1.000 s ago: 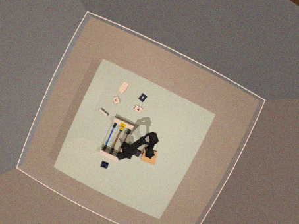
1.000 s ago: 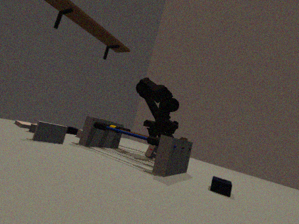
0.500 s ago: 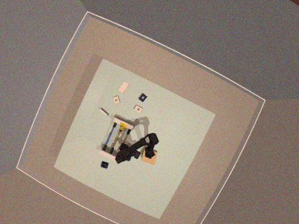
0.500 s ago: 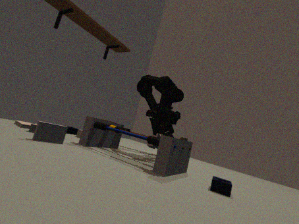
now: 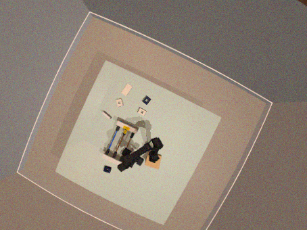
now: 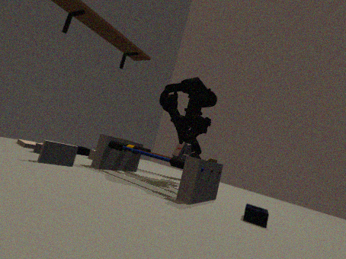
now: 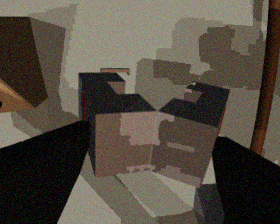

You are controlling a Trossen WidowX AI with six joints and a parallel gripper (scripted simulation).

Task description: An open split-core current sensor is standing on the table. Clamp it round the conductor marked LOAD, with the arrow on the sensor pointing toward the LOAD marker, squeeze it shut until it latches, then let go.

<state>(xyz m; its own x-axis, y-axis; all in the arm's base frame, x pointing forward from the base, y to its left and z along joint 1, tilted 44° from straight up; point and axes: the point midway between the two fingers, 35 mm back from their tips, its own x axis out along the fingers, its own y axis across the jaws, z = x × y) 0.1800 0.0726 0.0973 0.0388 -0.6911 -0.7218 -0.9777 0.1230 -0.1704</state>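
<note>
My gripper [image 7: 153, 138] [image 6: 187, 148] is shut on the open current sensor [image 7: 136, 131] [image 6: 177, 150]. Its two dark-topped halves stand splayed between the fingers, with pale brownish faces toward the wrist camera. The arrow cannot be made out. A copper-brown conductor [image 7: 261, 102] runs along the right of the wrist view, outside the sensor. Three conductors span two pale blocks; the blue conductor [image 5: 112, 139] [image 6: 154, 155] is at one side and a brown conductor [image 5: 120, 144] is in the middle. A yellow marker [image 5: 126, 128] [image 6: 130, 146] is at the far block; its lettering is unreadable.
The near end block [image 5: 111, 158] [image 6: 199, 180] and far end block [image 5: 122, 124] [image 6: 117, 155] flank the conductors. A dark square piece [image 5: 107, 168] [image 6: 255, 215] lies outside the near block. An orange block [image 5: 156, 165] is beside the arm. Several small pieces lie beyond the far block.
</note>
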